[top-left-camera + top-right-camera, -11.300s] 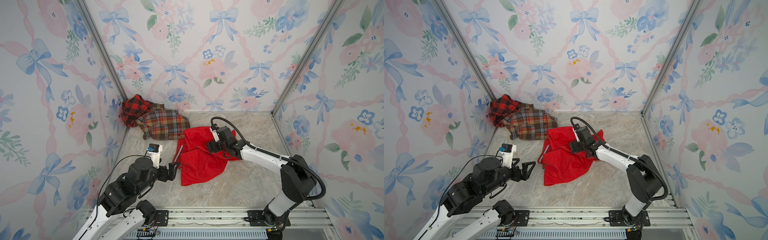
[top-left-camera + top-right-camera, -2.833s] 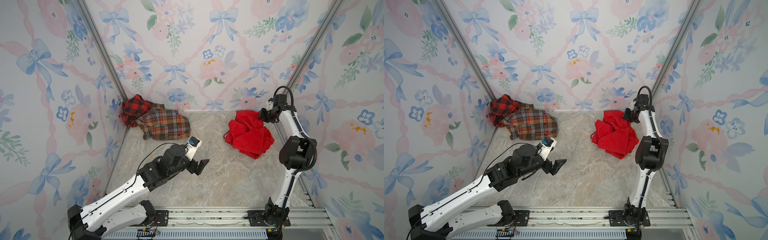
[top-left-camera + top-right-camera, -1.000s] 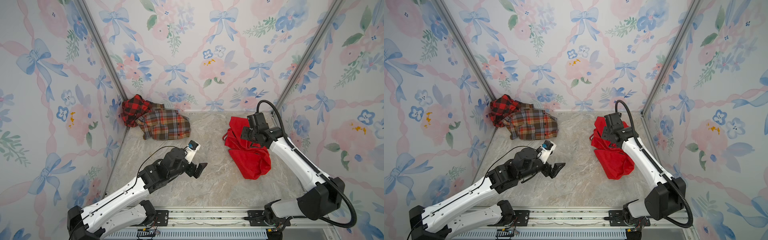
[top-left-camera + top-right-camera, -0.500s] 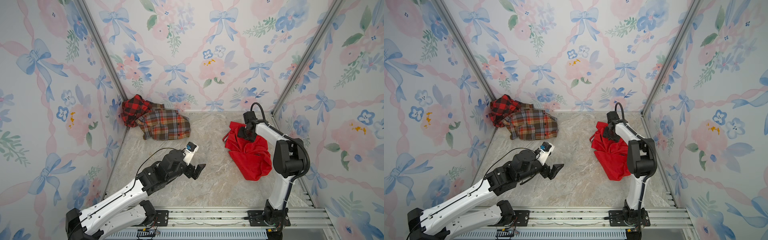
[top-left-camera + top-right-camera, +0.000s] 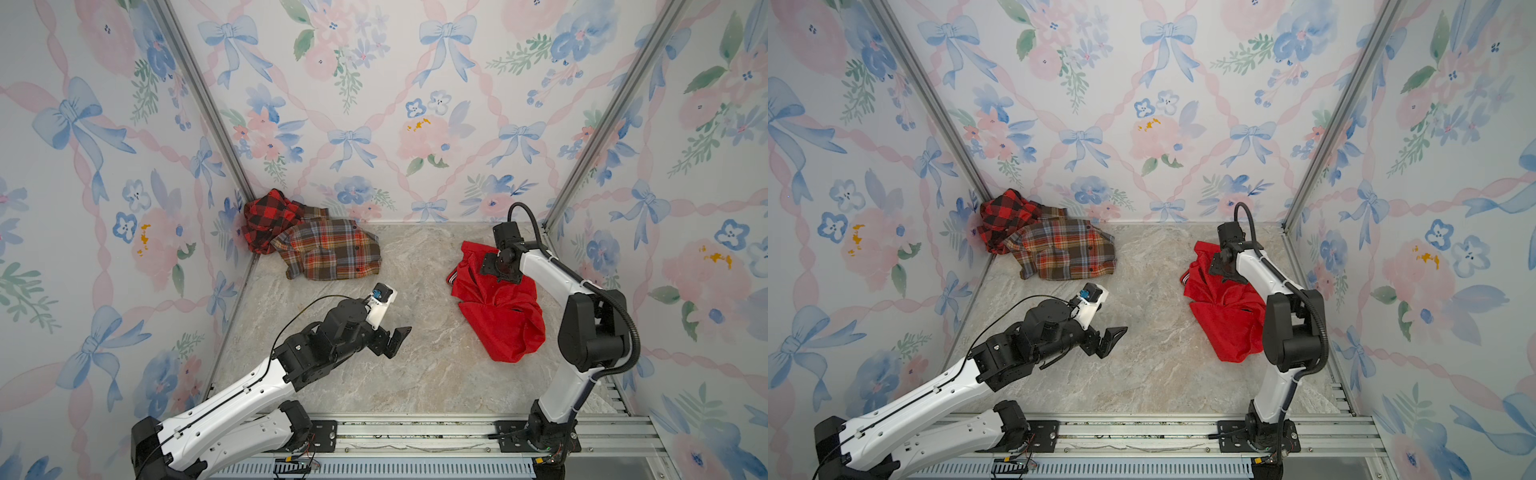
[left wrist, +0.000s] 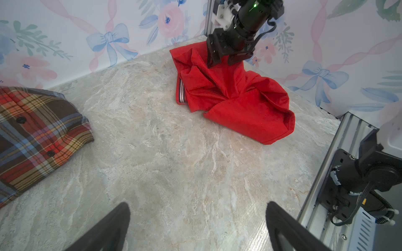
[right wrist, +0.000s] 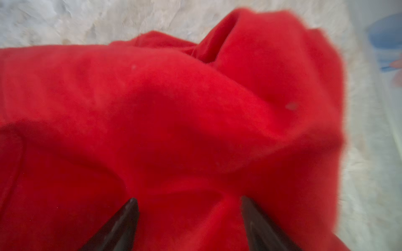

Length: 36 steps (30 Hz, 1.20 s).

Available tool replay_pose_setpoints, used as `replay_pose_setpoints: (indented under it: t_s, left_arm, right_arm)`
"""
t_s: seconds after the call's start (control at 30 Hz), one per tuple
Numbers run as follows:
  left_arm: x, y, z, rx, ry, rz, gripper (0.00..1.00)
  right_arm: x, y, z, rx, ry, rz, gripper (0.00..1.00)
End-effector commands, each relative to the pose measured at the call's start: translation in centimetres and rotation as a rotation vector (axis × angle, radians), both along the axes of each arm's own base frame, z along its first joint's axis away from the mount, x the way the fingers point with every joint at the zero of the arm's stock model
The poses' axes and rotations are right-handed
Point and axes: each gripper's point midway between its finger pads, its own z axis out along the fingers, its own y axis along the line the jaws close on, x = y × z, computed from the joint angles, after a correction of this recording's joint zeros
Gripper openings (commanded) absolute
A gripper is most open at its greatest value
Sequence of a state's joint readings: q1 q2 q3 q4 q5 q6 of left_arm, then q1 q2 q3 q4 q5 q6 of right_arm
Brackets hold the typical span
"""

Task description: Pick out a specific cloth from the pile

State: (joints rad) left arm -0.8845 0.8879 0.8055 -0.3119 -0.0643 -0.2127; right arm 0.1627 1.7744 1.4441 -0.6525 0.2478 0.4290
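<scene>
The cloth [image 5: 505, 320], plain bright red with a striped edge [image 6: 180, 93], lies crumpled on the marble floor at the right, apart from the pile. The pile sits in the back left corner: a red-and-black checked cloth [image 5: 270, 218] and a plaid shirt [image 5: 332, 253]. My right gripper [image 5: 498, 272] points down onto the cloth's rear folds. Its fingers stand apart in the right wrist view, with slack red fabric [image 7: 174, 113] between and under them, so my right gripper [image 7: 189, 204] is open. My left gripper [image 5: 395, 336] hovers open over bare floor mid-table, nothing between its fingers [image 6: 121, 217].
Floral-papered walls close in the back and both sides, with metal corner posts [image 5: 590, 137]. An aluminium rail [image 5: 415, 432] with both arm bases runs along the front. The right arm's base [image 6: 359, 180] sits close to the cloth.
Over the last second my right gripper moved back toward the rear wall and its jaws spread wider; the red cloth now lies slack on the floor. My left arm barely moved.
</scene>
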Motion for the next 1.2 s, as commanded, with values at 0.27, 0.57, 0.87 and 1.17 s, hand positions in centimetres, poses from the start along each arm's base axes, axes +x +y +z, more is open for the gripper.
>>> replay_pose_setpoints:
  t_s: [0.27, 0.57, 0.87, 1.17]
  left_arm:
    - [0.0, 0.6, -0.2, 0.022, -0.031, 0.004, 0.98]
    - [0.2, 0.6, -0.5, 0.011, -0.027, 0.021, 0.98]
    - [-0.8, 0.1, -0.5, -0.025, -0.001, -0.032, 0.98]
    - [-0.4, 1.2, 0.0, -0.032, -0.028, 0.024, 0.98]
  right_arm:
    - [-12.4, 2.2, 3.5, -0.148, 0.044, 0.135, 0.79]
    - [-17.1, 4.8, -2.1, -0.229, 0.179, 0.174, 0.75]
    - [-17.6, 6.8, -7.9, -0.322, 0.353, 0.228, 0.75]
    - [-17.1, 7.0, -9.5, -0.357, 0.387, 0.241, 0.41]
